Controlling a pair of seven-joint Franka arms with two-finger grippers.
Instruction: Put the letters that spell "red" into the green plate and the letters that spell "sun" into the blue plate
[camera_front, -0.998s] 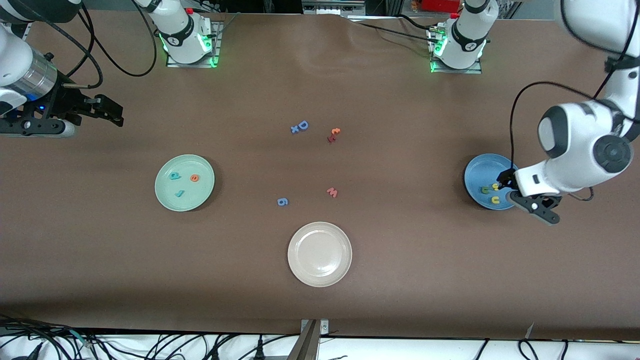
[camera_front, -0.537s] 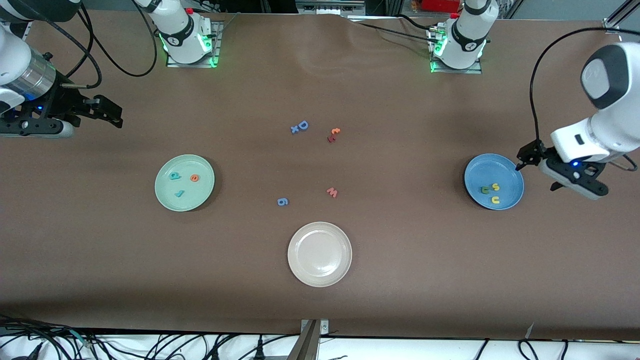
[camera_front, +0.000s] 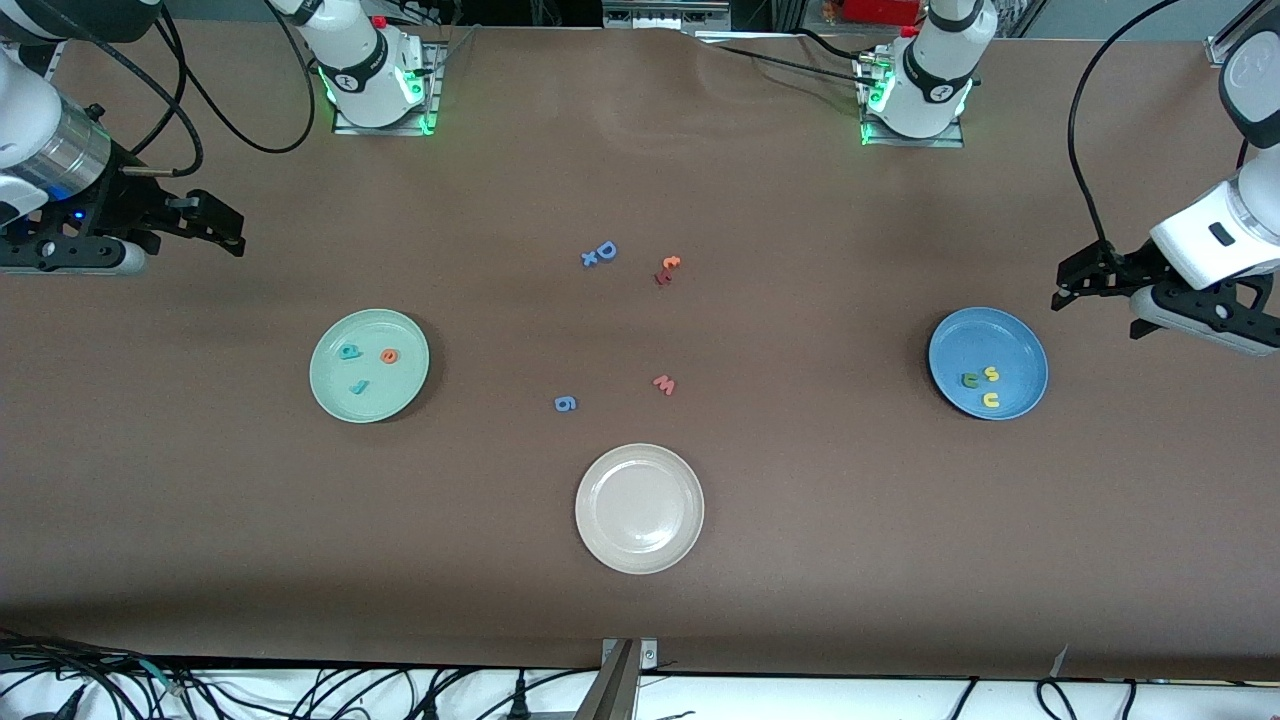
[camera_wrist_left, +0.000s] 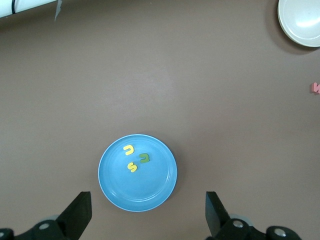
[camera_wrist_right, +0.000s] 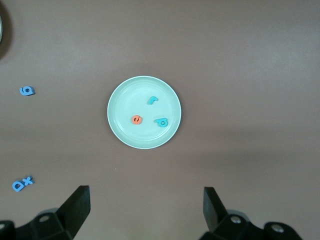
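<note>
Brown table (camera_front: 800, 520) carries everything. Under the open, empty left gripper (camera_wrist_left: 145, 220) sits the blue plate (camera_front: 1020, 345) with yellow "s" (camera_front: 991, 373), "u" (camera_front: 991, 400), green "n" (camera_front: 970, 380); the right gripper (camera_wrist_right: 142, 217) (spread wide, empty) hovers near the green plate (camera_front: 335, 395) holding "r" (camera_front: 359, 387), "e" (camera_front: 388, 355), "d" (camera_front: 348, 351).

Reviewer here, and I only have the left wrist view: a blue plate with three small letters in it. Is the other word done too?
Observer: Yes. The green plate holds the teal "r", orange "e" and teal "d".
Operator: Any letters outside the plates?
Observer: A blue "D" and a blue "g" lie on the table mid-way between the colored plates.
Operator: Where is the right gripper?
Observer: The right gripper hangs over bare table at the right arm's end, fingers open and empty.
</note>
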